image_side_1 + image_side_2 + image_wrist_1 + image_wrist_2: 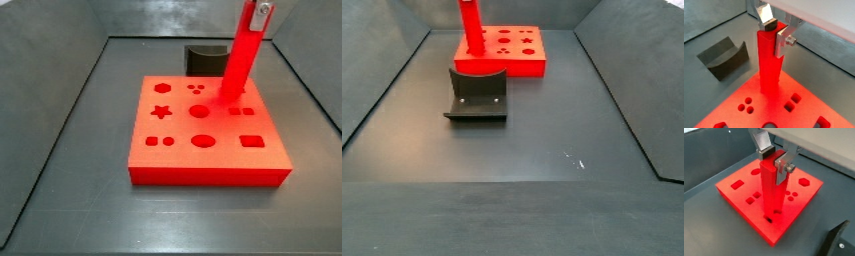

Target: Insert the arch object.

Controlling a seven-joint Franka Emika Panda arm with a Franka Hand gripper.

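Grey floor (80,200): one board (201,160), one arch object (238,60), gripper (774,159) clamping.

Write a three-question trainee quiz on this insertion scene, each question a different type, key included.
1. True or false: the gripper holds the arch object near its top end.
2. The arch object's lower end is over: A) the red board B) the grey block C) bare floor
3. Fill in: the grey block has a ___ top.

Key: 1 true; 2 A; 3 concave.
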